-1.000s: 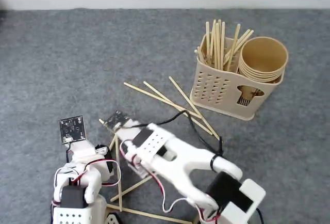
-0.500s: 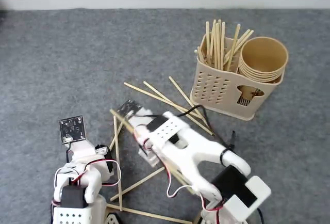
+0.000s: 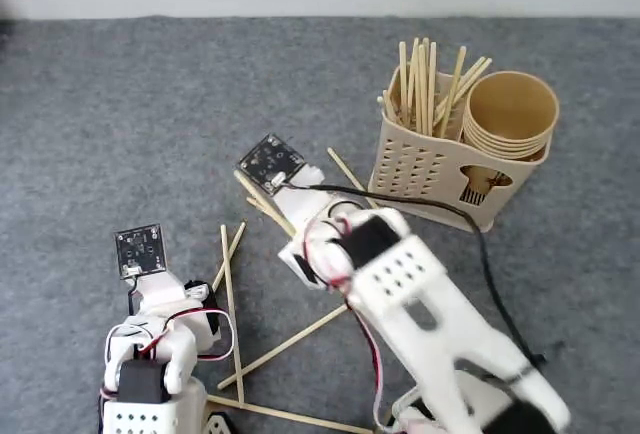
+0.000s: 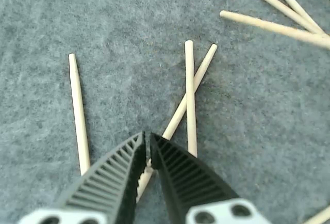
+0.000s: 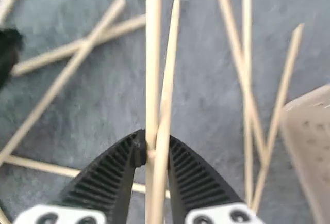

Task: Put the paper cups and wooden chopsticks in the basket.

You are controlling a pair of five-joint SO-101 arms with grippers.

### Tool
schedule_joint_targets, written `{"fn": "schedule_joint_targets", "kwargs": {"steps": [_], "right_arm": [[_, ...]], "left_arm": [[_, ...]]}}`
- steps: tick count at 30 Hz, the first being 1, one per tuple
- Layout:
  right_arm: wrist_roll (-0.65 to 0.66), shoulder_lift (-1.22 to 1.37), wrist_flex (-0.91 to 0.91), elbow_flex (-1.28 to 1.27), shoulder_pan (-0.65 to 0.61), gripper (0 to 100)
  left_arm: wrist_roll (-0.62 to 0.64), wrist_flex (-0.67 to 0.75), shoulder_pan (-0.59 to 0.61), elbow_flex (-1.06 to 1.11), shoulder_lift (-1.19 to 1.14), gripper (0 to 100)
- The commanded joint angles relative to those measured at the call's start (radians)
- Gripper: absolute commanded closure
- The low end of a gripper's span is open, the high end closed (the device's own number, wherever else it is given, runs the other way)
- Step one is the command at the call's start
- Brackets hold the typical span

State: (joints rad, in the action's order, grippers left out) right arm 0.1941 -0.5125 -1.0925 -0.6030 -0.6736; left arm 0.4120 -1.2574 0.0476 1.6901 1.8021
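Note:
My right gripper [image 5: 152, 149] is shut on two wooden chopsticks [image 5: 153, 53], held above the grey carpet; in the high view it [image 3: 285, 216] hangs left of the basket [image 3: 430, 179]. The beige slotted basket holds several upright chopsticks [image 3: 425, 79] and a stack of paper cups [image 3: 510, 114]. Low at the near left, my left gripper [image 4: 147, 142] is shut with nothing between its fingers, just above two crossed chopsticks [image 4: 190, 95]. Loose chopsticks [image 3: 230, 309] lie on the carpet between the arms.
More loose chopsticks lie near the front edge [image 3: 290, 416], diagonally mid-carpet [image 3: 285, 346], and beside the basket [image 3: 345, 169]. A black cable [image 3: 480, 244] trails from the right arm past the basket's front. The basket's corner [image 5: 309, 126] shows in the right wrist view.
The right arm has risen and swung away from the front edge toward the basket, carrying the chopsticks off the carpet. The left arm has stayed still.

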Motion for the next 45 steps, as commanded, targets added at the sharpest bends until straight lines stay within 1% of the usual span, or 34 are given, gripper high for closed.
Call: {"fn": "schedule_joint_targets", "kwargs": {"steps": [1, 7, 18, 26, 28, 30, 32, 34, 38, 42, 45], "right_arm": [[0.023, -0.150, -0.002, 0.046, 0.015, 99.1], [0.026, -0.240, -0.012, 0.041, 0.015, 99.1], [0.026, -0.166, -0.036, -0.055, 0.016, 99.1], [0.026, -0.148, -0.160, -0.092, 0.108, 98.6], [0.023, -0.150, -0.182, -0.092, 0.127, 95.0], [0.020, -0.148, -0.209, -0.094, 0.130, 89.0], [0.018, -0.148, -0.239, -0.095, 0.124, 83.5], [0.018, -0.148, -0.249, -0.095, 0.122, 80.5], [0.018, -0.148, -0.251, -0.095, 0.111, 80.5], [0.011, -0.147, -0.243, -0.098, 0.045, 80.5], [-0.060, -0.113, -0.197, -0.101, -0.019, 80.3]], "left_arm": [[-0.005, -0.003, -0.002, -0.008, 0.012, 99], [-0.005, -0.003, -0.002, -0.008, 0.012, 99], [-0.005, -0.003, -0.002, -0.008, 0.012, 99], [-0.005, -0.003, -0.002, -0.008, 0.012, 99], [-0.005, -0.003, -0.002, -0.008, 0.012, 99], [-0.005, -0.003, -0.002, -0.008, 0.012, 99], [-0.005, -0.003, -0.002, -0.008, 0.012, 99], [-0.005, -0.003, -0.002, -0.008, 0.012, 99], [-0.005, -0.003, -0.002, -0.008, 0.012, 99], [-0.005, -0.003, -0.002, -0.008, 0.012, 99], [-0.005, -0.003, -0.002, -0.008, 0.012, 99]]}}
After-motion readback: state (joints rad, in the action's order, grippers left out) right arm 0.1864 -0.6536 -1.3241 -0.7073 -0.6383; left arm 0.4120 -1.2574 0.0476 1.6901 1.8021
